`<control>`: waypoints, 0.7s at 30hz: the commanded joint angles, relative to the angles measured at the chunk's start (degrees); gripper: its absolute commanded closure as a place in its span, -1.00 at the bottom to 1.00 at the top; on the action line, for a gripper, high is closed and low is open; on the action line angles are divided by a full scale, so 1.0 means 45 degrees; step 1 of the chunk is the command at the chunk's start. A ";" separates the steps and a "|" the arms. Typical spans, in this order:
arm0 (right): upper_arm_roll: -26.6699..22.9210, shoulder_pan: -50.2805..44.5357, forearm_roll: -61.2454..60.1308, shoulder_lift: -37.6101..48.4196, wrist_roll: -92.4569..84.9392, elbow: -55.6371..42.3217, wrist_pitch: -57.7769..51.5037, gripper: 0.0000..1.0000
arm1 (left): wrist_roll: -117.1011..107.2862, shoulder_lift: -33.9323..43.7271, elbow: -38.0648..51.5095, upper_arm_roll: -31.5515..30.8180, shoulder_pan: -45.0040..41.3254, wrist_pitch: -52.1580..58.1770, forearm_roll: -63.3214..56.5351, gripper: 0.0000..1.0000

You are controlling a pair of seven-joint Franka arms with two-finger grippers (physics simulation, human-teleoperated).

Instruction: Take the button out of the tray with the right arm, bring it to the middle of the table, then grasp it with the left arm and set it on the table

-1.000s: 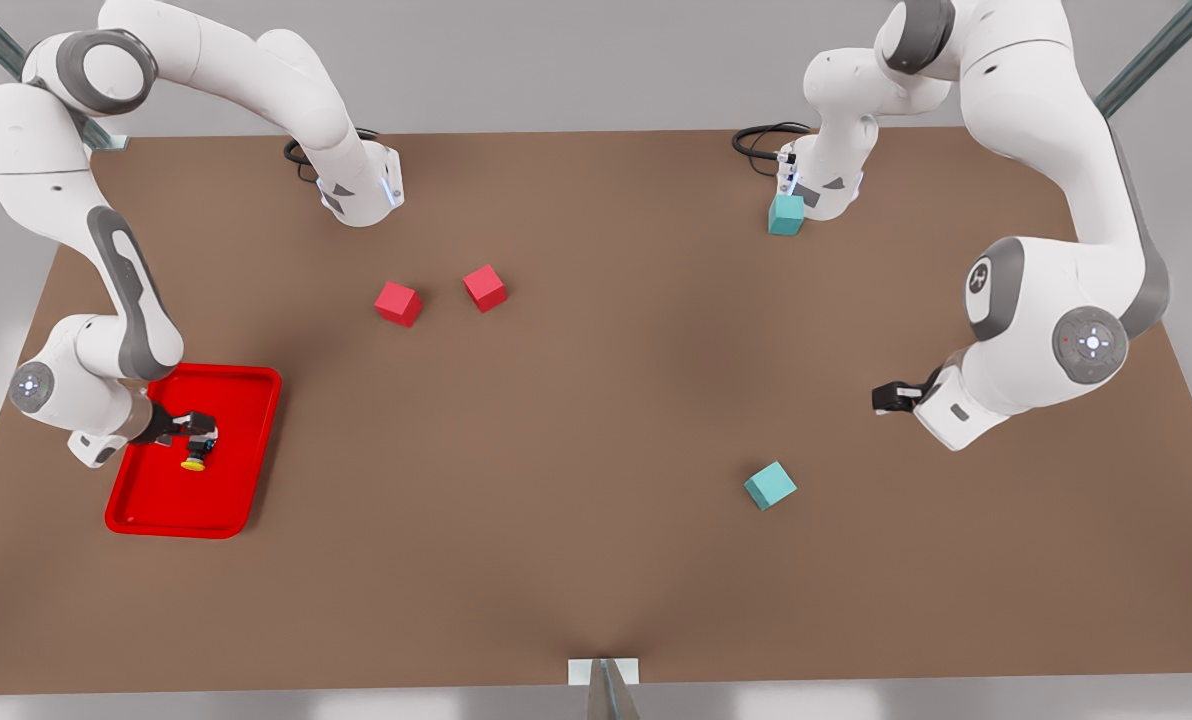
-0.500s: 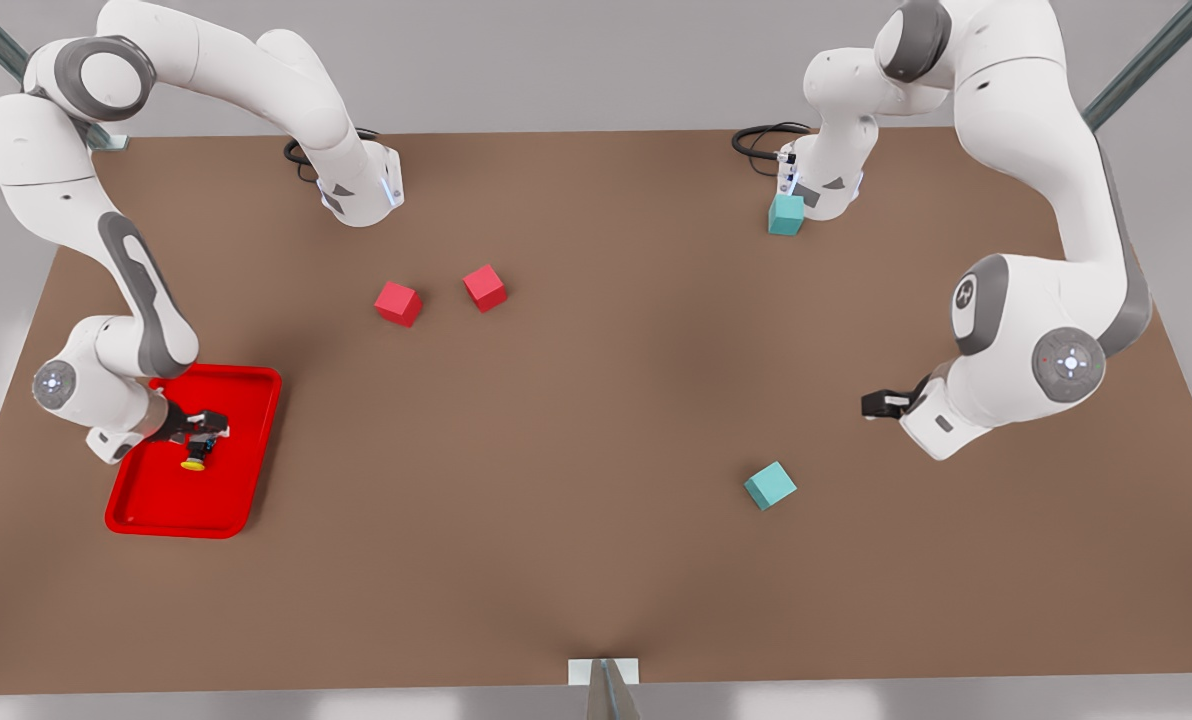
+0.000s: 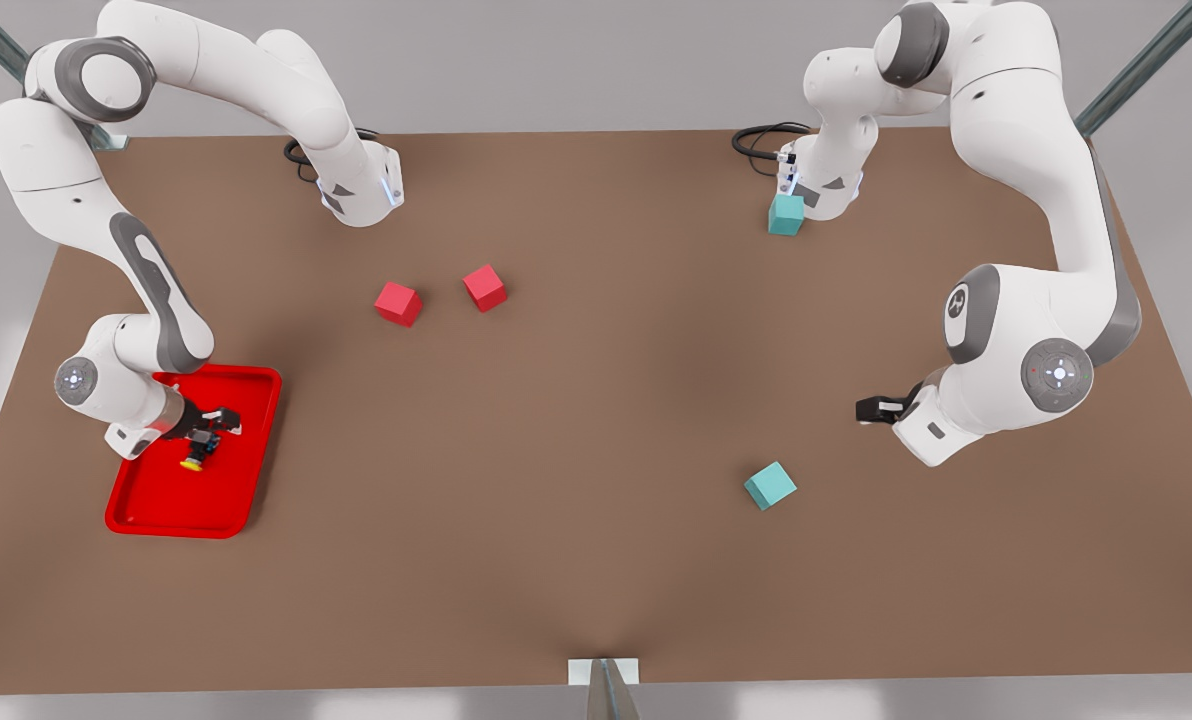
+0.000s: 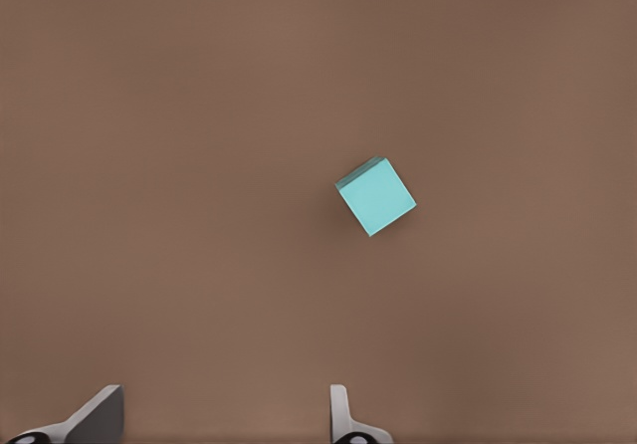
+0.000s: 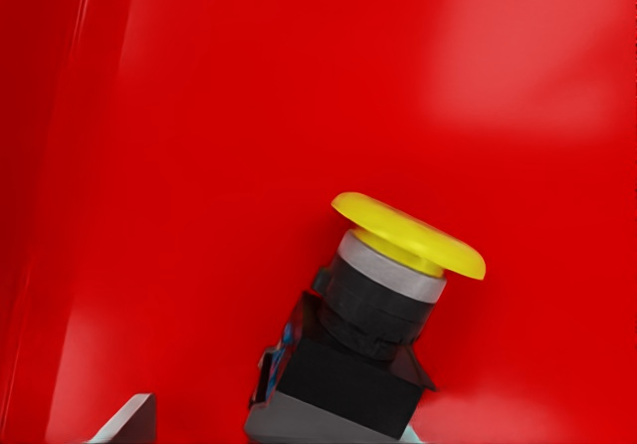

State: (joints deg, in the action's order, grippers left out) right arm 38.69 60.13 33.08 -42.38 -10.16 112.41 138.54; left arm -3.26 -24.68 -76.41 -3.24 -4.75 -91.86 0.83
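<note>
The right arm's black two-finger gripper (image 3: 208, 432) is hanging over the shallow bright red rectangular tray (image 3: 246, 470) at the front view's left, and it is open around the dark body of the tiny push-button with the round yellow cap (image 3: 194, 457). In the right wrist view the button (image 5: 373, 315) is sitting tilted against the tray's red floor (image 5: 249, 115), yellow cap pointing away from the camera, one pale fingertip (image 5: 124, 419) showing beside it. Whether the button is touching the tray floor is hard to tell.

Over at the front view's right, the left arm's black gripper (image 3: 871, 409) is hovering above the large flat matte brown tabletop (image 3: 596, 480), its fingers spread wide apart in the left wrist view (image 4: 224, 414), gripping nothing. A small teal cube (image 3: 770, 485) is lying on the table near it, also seen from the left wrist (image 4: 375, 196). A second teal cube (image 3: 785, 215) is sitting by the far arm base, and two red cubes (image 3: 398, 303) (image 3: 484, 288) are resting near each other toward the far middle.
</note>
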 commanded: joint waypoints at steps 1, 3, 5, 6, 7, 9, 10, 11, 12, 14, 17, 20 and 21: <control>-0.0042 -0.0022 0.0109 0.0023 0.0343 0.0002 0.0131 -0.54 | -0.0058 0.0015 0.0007 -0.0002 0.0000 -0.0016 -0.0009 -1.00; -0.0022 -0.0022 0.0128 0.0023 0.0499 0.0002 0.0111 -0.54 | -0.0058 0.0015 0.0007 -0.0002 0.0000 -0.0016 -0.0009 -1.00; -0.0023 -0.0022 0.0226 0.0023 0.0500 0.0002 0.0111 -0.54 | -0.0058 0.0015 0.0007 -0.0002 0.0000 -0.0016 -0.0009 -1.00; -0.0022 -0.0022 0.0226 0.0023 0.0499 0.0002 0.0111 -0.54 | -0.0058 0.0015 0.0007 -0.0002 0.0000 -0.0016 -0.0009 -1.00; -0.0022 -0.0002 0.0226 0.0023 0.0499 0.0002 0.0111 -0.54 | -0.0058 0.0015 0.0007 -0.0002 -0.0039 -0.0016 -0.0009 -1.00; -0.0023 -0.0002 0.0265 0.0023 0.0519 0.0002 0.0111 -0.54 | -0.0058 0.0015 0.0007 -0.0002 -0.0039 -0.0016 -0.0009 -1.00; -0.0022 -0.0022 0.0265 0.0023 0.0538 0.0002 0.0111 -0.52 | -0.0058 0.0015 0.0007 -0.0002 -0.0039 -0.0016 -0.0009 -1.00; -0.0022 -0.0022 0.0265 0.0023 0.0539 0.0002 0.0111 -0.47 | -0.0058 0.0015 0.0007 -0.0002 -0.0039 -0.0016 -0.0009 -1.00; -0.0023 -0.0022 0.0265 0.0023 0.0539 0.0002 0.0111 -0.46 | -0.0058 0.0034 0.0007 -0.0002 -0.0039 -0.0016 -0.0009 -1.00; -0.0022 -0.0041 0.0265 0.0023 0.0558 0.0002 0.0111 -0.36 | -0.0058 0.0034 0.0007 -0.0002 -0.0039 -0.0016 -0.0009 -1.00; -0.0023 -0.0041 0.0265 0.0023 0.0558 0.0002 0.0111 -0.30 | -0.0058 0.0034 0.0007 -0.0002 -0.0039 -0.0016 -0.0009 -1.00; -0.0042 -0.0041 0.0265 0.0062 0.0558 0.0002 0.0111 -0.25 | -0.0058 0.0034 0.0007 -0.0002 -0.0039 -0.0016 -0.0009 -1.00; -0.0022 -0.0061 0.0265 0.0101 0.0616 0.0002 0.0111 -0.24 | -0.0058 0.0034 0.0026 -0.0002 -0.0039 -0.0016 -0.0009 -1.00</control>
State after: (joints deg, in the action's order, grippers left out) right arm 38.55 59.89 34.13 -42.01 -8.71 112.43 139.06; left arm -3.42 -24.59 -76.37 -3.24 -4.92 -91.95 0.83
